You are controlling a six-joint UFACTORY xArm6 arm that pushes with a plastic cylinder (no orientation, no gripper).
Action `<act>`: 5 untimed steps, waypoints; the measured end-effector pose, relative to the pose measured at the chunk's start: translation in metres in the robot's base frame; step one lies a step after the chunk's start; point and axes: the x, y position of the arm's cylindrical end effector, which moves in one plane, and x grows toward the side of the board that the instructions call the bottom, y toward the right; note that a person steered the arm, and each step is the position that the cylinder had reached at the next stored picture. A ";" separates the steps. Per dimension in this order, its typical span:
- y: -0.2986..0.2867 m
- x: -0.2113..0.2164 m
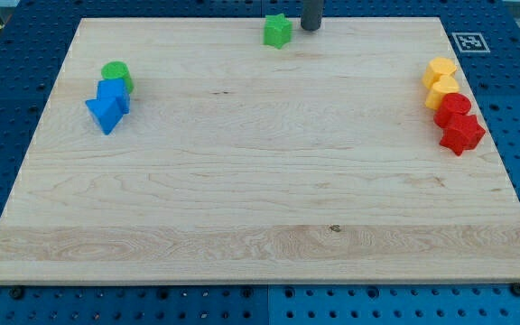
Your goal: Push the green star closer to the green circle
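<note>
The green star (277,31) sits near the view's top edge of the wooden board, a little right of centre. My tip (311,27) is just to the star's right, a small gap apart from it. The green circle (116,74) lies far to the view's left, near the board's left edge, touching the blue blocks below it.
A blue cube-like block (113,94) and a blue triangular block (104,115) crowd the green circle's lower side. At the view's right, two yellow blocks (441,71) (441,91) and two red blocks (452,106) (461,134) cluster. The wooden board (260,181) sits on a blue perforated table.
</note>
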 end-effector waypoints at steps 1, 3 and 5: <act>-0.033 0.015; -0.085 -0.032; -0.114 -0.005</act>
